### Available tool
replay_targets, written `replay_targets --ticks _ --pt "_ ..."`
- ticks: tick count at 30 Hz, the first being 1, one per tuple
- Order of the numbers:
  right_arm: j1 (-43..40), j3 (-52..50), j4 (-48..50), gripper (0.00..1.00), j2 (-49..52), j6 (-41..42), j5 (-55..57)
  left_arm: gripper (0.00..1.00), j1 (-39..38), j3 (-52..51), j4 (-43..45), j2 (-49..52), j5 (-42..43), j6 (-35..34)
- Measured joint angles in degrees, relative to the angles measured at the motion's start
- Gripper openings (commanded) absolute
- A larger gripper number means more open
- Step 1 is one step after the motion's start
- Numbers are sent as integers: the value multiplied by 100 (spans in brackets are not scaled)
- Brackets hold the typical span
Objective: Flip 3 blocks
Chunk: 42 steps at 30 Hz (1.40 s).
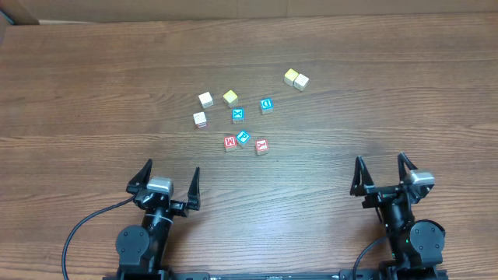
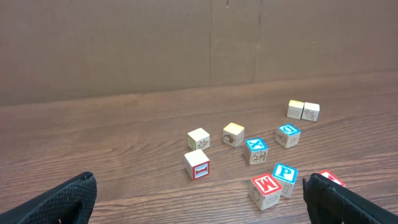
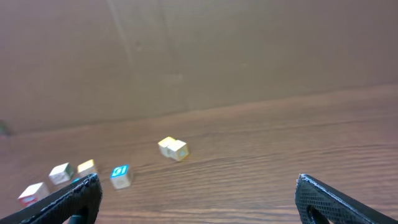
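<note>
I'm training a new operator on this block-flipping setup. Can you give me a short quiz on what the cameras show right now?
1. True or false: the left gripper and the right gripper are both open and hold nothing.
2. Which block sits between the two red-faced blocks? A) the blue P block B) a yellow block C) the blue D block
3. Count: how many blocks in all lie on the table?

Key: 1 true; 2 A; 3 ten.
</note>
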Motion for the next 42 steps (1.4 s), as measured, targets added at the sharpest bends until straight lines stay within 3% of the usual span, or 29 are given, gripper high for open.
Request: replay_targets --ticks 7,13,23,32,37,42 --pt "0 140 -549 100 50 -72 -435 100 0 0 2 0 0 0" --pt "0 1307 -1073 100 758 -212 -844 100 0 0 2 0 0 0" --pt "0 4548 -3136 100 3757 -372 -1849 100 0 -2 7 0 0 0" --pt "0 7733 -6492 100 6601 -376 -2833 100 0 -2 9 0 0 0" --pt "0 8253 -7685 100 7613 -374 -3139 100 0 -4 9 0 0 0" --pt "0 8253 -7997 100 8343 -369 -3145 100 0 -4 11 0 0 0"
